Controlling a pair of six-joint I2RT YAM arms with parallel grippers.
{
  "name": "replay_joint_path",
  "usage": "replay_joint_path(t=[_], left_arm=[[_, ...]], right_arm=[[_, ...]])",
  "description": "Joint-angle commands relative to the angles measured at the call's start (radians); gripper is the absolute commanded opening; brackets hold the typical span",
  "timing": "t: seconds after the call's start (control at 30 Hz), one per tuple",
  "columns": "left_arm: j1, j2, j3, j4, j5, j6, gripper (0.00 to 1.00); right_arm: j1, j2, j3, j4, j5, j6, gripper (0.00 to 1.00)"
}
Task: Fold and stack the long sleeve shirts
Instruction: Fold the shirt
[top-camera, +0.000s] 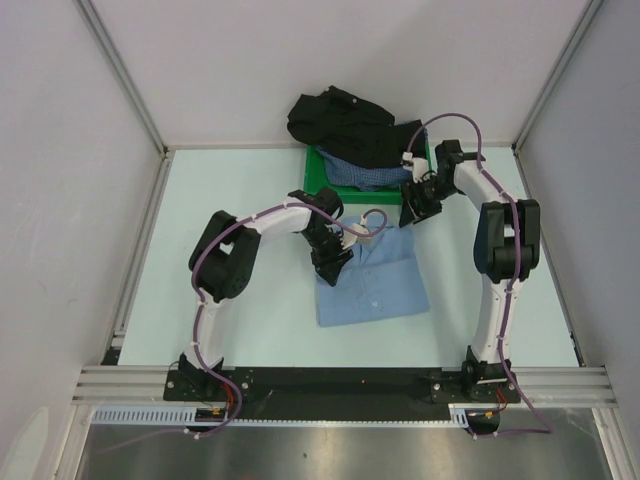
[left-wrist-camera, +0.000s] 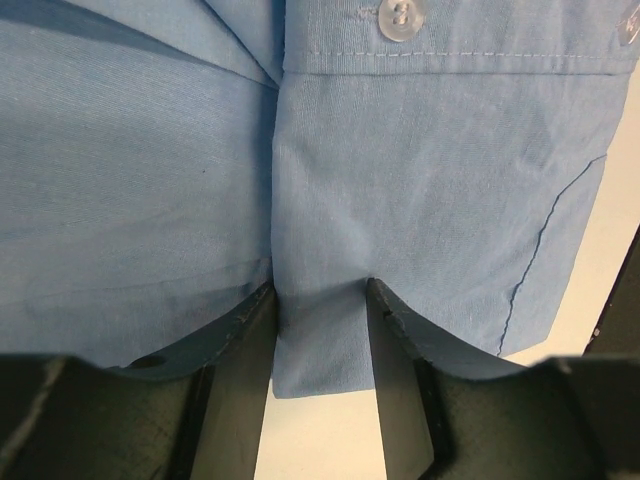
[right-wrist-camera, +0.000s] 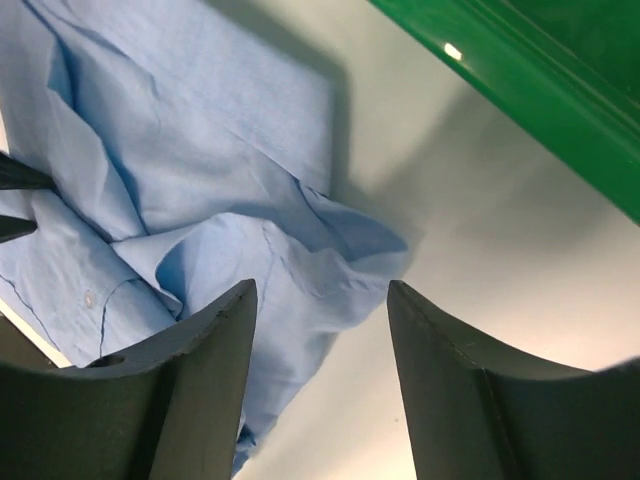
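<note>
The light blue shirt (top-camera: 372, 282) lies partly folded in the middle of the table. My left gripper (top-camera: 335, 262) is down on its upper left edge. In the left wrist view its jaws stand a little apart over the shirt's folded body, with the body's edge between them and not pinched. My right gripper (top-camera: 416, 212) is open and empty above the table, beside the shirt's crumpled top right corner (right-wrist-camera: 330, 260). The black shirt (top-camera: 340, 118) hangs over the back of the green tray (top-camera: 316, 172). The dark-blue checked shirt (top-camera: 365, 176) lies in the tray.
The green tray's wall (right-wrist-camera: 540, 90) is close to my right gripper on its far side. White walls and metal rails enclose the table on the left, right and back.
</note>
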Motion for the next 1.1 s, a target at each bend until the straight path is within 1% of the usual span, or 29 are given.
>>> replay_joint_path(t=[0.0, 0.07, 0.1, 0.17, 0.2, 0.3, 0.37, 0.43, 0.47, 0.5, 0.53, 0.57, 0.6, 0.73, 0.77, 0.8, 0.83, 0.9, 0.97, 1.03, 1.07], left_arm=[[0.003, 0.046, -0.035, 0.043, -0.114, 0.054, 0.49], [0.024, 0.022, -0.03, 0.055, -0.084, 0.021, 0.51], [0.035, 0.008, -0.023, 0.055, -0.034, 0.004, 0.53], [0.084, -0.045, -0.013, 0.055, 0.048, -0.056, 0.56], [0.117, -0.062, -0.021, 0.065, 0.124, -0.082, 0.57], [0.17, -0.13, -0.064, 0.093, 0.195, -0.168, 0.6], [0.188, -0.157, -0.084, 0.101, 0.196, -0.202, 0.61], [0.216, -0.162, -0.107, 0.093, 0.197, -0.219, 0.62], [0.225, -0.164, -0.116, 0.083, 0.199, -0.226, 0.62], [0.245, -0.161, -0.137, 0.078, 0.211, -0.231, 0.61], [0.254, -0.164, -0.15, 0.075, 0.212, -0.24, 0.61], [0.26, -0.167, -0.162, 0.075, 0.212, -0.243, 0.61], [0.271, -0.176, -0.185, 0.073, 0.212, -0.248, 0.6], [0.28, -0.196, -0.23, 0.072, 0.225, -0.252, 0.58], [0.28, -0.197, -0.234, 0.072, 0.234, -0.254, 0.58], [0.28, -0.201, -0.243, 0.072, 0.24, -0.256, 0.57], [0.279, -0.201, -0.246, 0.075, 0.243, -0.265, 0.57], [0.28, -0.199, -0.243, 0.085, 0.257, -0.28, 0.57], [0.28, -0.194, -0.236, 0.107, 0.265, -0.315, 0.56], [0.28, -0.187, -0.224, 0.122, 0.266, -0.36, 0.56], [0.28, -0.173, -0.22, 0.133, 0.269, -0.374, 0.56]], right_arm=[[-0.055, -0.077, -0.041, 0.032, 0.008, 0.06, 0.62], [-0.078, -0.071, -0.07, 0.034, -0.015, 0.106, 0.64], [-0.106, -0.066, -0.081, 0.031, -0.042, 0.123, 0.64], [-0.117, -0.054, -0.123, 0.034, -0.07, 0.158, 0.64], [-0.121, -0.05, -0.138, 0.049, -0.096, 0.166, 0.62], [-0.121, -0.033, -0.198, 0.092, -0.144, 0.233, 0.62], [-0.109, -0.031, -0.235, 0.115, -0.149, 0.253, 0.61], [-0.103, -0.033, -0.291, 0.127, -0.176, 0.256, 0.51], [-0.103, -0.036, -0.313, 0.129, -0.187, 0.262, 0.43], [-0.103, -0.04, -0.354, 0.135, -0.198, 0.264, 0.2], [-0.106, -0.052, -0.383, 0.139, -0.201, 0.265, 0.1], [-0.107, -0.084, -0.411, 0.147, -0.205, 0.268, 0.03], [-0.111, -0.104, -0.473, 0.156, -0.205, 0.272, 0.0], [-0.123, -0.192, -0.586, 0.166, -0.198, 0.259, 0.0], [-0.13, -0.203, -0.591, 0.164, -0.175, 0.255, 0.02], [-0.14, -0.215, -0.588, 0.161, -0.159, 0.246, 0.23], [-0.146, -0.217, -0.58, 0.156, -0.144, 0.235, 0.35], [-0.176, -0.221, -0.522, 0.124, -0.106, 0.209, 0.51], [-0.199, -0.235, -0.465, 0.086, -0.112, 0.173, 0.55], [-0.224, -0.262, -0.445, 0.016, -0.148, 0.147, 0.56], [-0.227, -0.278, -0.445, -0.03, -0.196, 0.135, 0.56]])
